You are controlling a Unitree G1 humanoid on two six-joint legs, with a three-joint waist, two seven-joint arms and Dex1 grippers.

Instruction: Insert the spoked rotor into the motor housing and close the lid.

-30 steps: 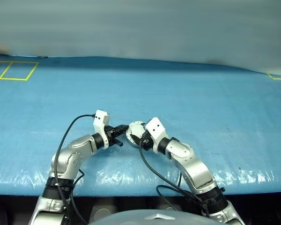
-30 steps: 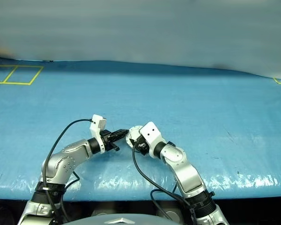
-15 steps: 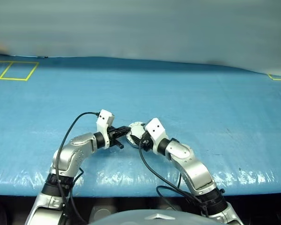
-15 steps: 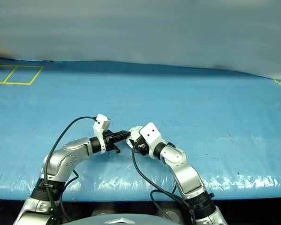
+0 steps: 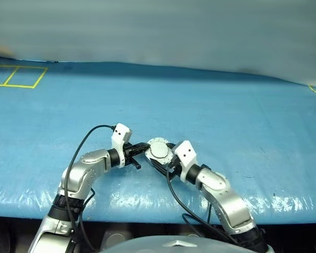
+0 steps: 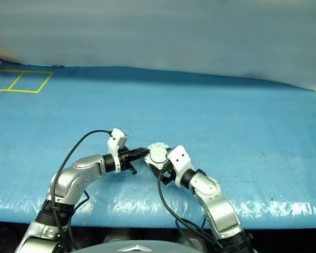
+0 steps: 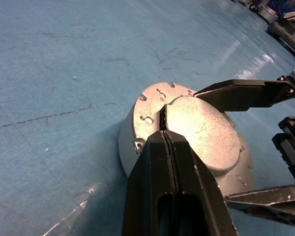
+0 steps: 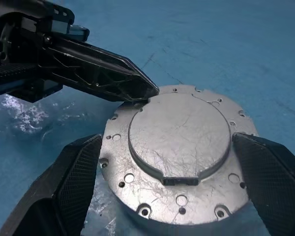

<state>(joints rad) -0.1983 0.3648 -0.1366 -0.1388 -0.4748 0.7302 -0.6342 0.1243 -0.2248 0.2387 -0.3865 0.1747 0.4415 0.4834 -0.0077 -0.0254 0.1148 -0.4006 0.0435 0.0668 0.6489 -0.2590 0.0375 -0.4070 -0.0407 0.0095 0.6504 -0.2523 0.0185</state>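
Note:
The motor housing (image 5: 159,151) lies flat on the blue table, a round grey metal case with small holes around its flange (image 8: 137,196). Its lid (image 8: 179,135) is down, plain scratched grey face up. The spoked rotor is hidden. My left gripper (image 7: 164,129) is shut, its tips resting on the lid's edge. My right gripper (image 8: 172,164) is open, with one black finger (image 8: 73,177) on each side of the housing and small gaps between them and its rim. In the left wrist view the right gripper's fingers (image 7: 246,93) flank the case.
The blue tarp-covered table (image 5: 226,116) stretches far ahead and to both sides. Yellow tape squares (image 5: 16,76) mark its far left corner. The table's front edge (image 5: 147,205) runs just below both arms.
The right gripper has opened wider and drawn back toward me. The housing, earlier tilted between its fingers, now lies flat with the lid up. The left gripper kept its place.

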